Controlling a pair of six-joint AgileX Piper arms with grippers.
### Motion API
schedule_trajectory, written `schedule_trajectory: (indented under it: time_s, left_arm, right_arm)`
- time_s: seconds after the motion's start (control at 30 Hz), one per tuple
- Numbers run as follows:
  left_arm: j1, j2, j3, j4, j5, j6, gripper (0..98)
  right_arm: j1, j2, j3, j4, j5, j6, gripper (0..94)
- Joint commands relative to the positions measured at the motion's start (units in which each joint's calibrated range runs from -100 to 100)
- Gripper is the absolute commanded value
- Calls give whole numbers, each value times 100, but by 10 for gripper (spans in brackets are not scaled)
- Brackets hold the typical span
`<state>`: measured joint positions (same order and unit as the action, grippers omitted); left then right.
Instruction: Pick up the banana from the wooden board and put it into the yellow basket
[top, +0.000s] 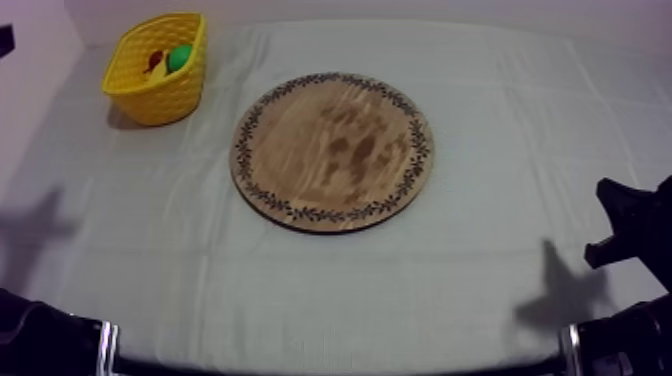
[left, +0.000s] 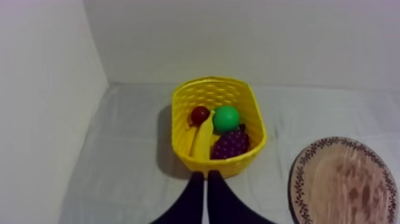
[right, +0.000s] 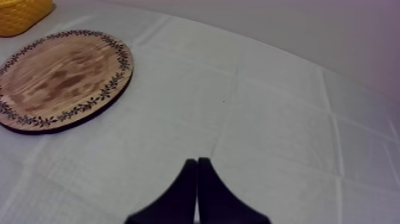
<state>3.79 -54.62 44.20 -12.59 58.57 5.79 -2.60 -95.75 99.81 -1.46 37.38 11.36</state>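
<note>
The banana (left: 202, 140) lies in the basket (left: 238, 164) beside the grapes (left: 231, 145). The left tool (left: 206, 179) and right tool (right: 197, 165) are both clenched on nothing.

Items I log apart from the job:
1. Small red fruit (left: 199, 114), at the far left of the table.
2. Round green fruit (left: 226, 118), just right of the red one.
3. Bunch of grapes (left: 231, 144), dark purple, on the near side of the green fruit and touching it.
4. Grey-white cloth (top: 400, 290), covering the table, creased in a grid of fold lines.
5. Pale wall (left: 238, 36), along the far edge and the left side.
</note>
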Motion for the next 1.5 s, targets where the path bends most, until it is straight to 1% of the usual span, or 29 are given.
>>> schedule_trajectory:
  time_s: [0.0, 0.1, 0.2, 0.4, 0.63, 0.67, 0.8, 0.9, 1.03, 1.27, 1.47]
  left_arm:
    - [6, -1042, 994, -31, -307, 121, 0]
    - [10, -1664, 1607, -54, -714, 255, 0]
    - [17, -2265, 2227, -30, -1109, 290, 0]
    - [-8, -3308, 3663, -42, -2019, 271, 0]
    - [-32, -4069, 4919, -24, -2744, 221, 0]
    - [-37, -4145, 5054, 10, -2822, 181, 0]
    - [-78, -4350, 5341, 252, -2948, -36, 0]
    - [-101, -4471, 5487, 505, -2962, -270, 0]
    - [-95, -4522, 5558, 698, -2916, -447, 0]
    - [-97, -4537, 5579, 835, -2850, -613, 0]
    - [-106, -4538, 5573, 875, -2753, -615, 0]
  right_arm:
    - [0, 0, -3, -3, -4, -1, 3]
    - [0, 0, -3, -3, -4, -1, 3]
    - [0, 0, -3, -3, -4, -3, 3]
    - [0, 0, -3, -3, -4, -1, 3]
    - [0, 0, -3, -3, -4, -1, 3]
    - [0, 0, -3, -3, -4, -1, 3]
    - [0, 0, -3, -3, -4, -1, 3]
    - [0, 0, -3, -3, -4, -1, 3]
    - [0, 0, -3, -3, -4, -1, 3]
    - [0, 0, -3, -3, -4, -1, 3]
    - [0, 0, -3, -3, -4, -1, 3]
